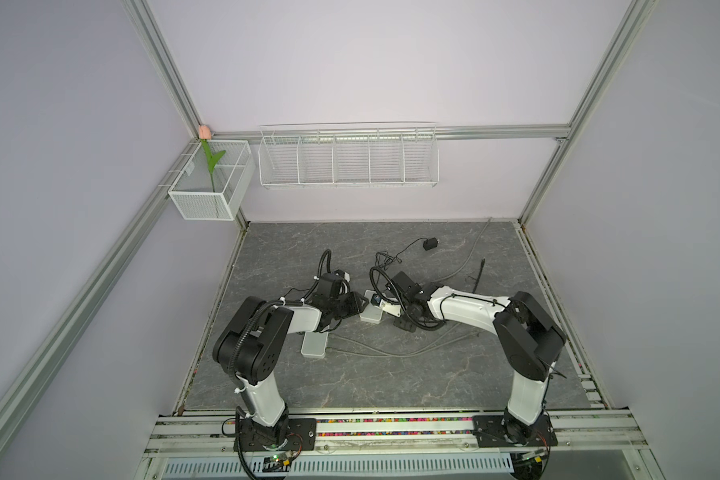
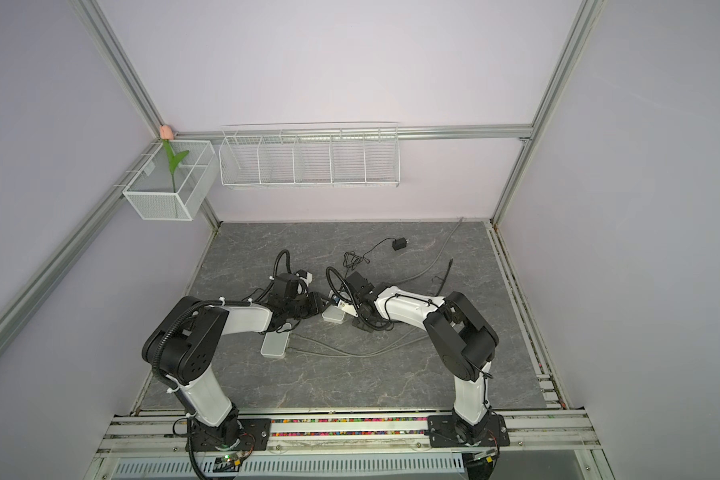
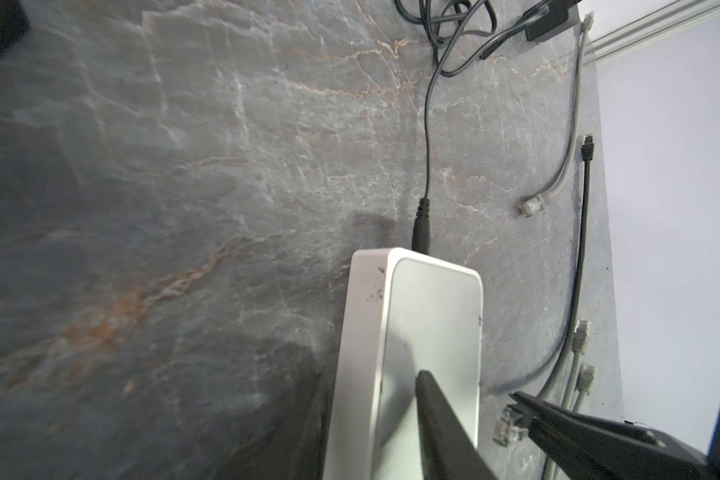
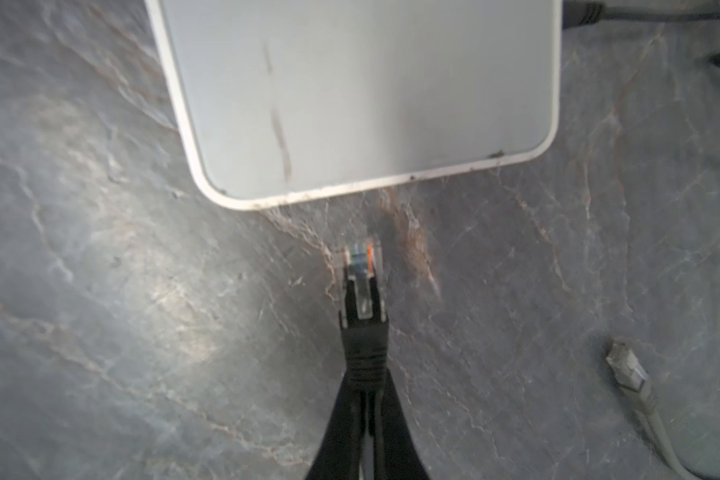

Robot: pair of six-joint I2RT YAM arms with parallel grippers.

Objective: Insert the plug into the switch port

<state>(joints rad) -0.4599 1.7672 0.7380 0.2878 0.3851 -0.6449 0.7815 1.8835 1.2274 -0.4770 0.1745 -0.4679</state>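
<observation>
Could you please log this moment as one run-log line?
phase: pre-insertion | right gripper: shut on plug | plug: facing switch, not inserted | left gripper: open, finger over switch

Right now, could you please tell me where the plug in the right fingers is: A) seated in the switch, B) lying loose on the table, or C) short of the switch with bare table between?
C: the right wrist view shows the plug pinched in the right fingers, with table visible between its tip and the switch.
</observation>
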